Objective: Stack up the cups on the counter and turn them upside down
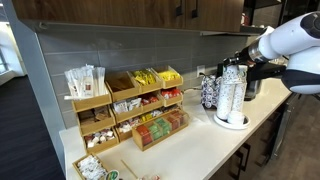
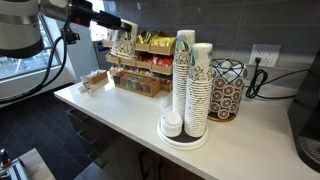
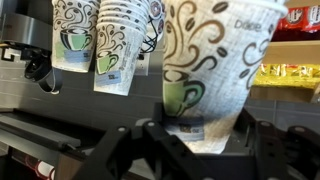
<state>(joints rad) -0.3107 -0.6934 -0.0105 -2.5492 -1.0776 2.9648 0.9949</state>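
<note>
My gripper [image 3: 200, 135] is shut on the narrow end of a white paper cup [image 3: 215, 60] with a dark greenish coffee-cup print. The cup's wide rim points away from the jaws. I cannot tell whether a second cup is nested inside it. In an exterior view the gripper [image 2: 112, 28] holds the cup [image 2: 123, 44] in the air above the off-white counter [image 2: 110, 105], in front of the snack racks. The arm [image 1: 285, 40] also shows over the counter [image 1: 190, 150] in an exterior view.
Tall columns of stacked white cups [image 2: 190, 85] stand on a round tray near the counter's front edge and also show in the wrist view [image 3: 110, 40]. A black-and-white patterned holder [image 2: 226, 90] stands behind them. Wooden tiered snack racks [image 1: 130, 105] stand along the wall.
</note>
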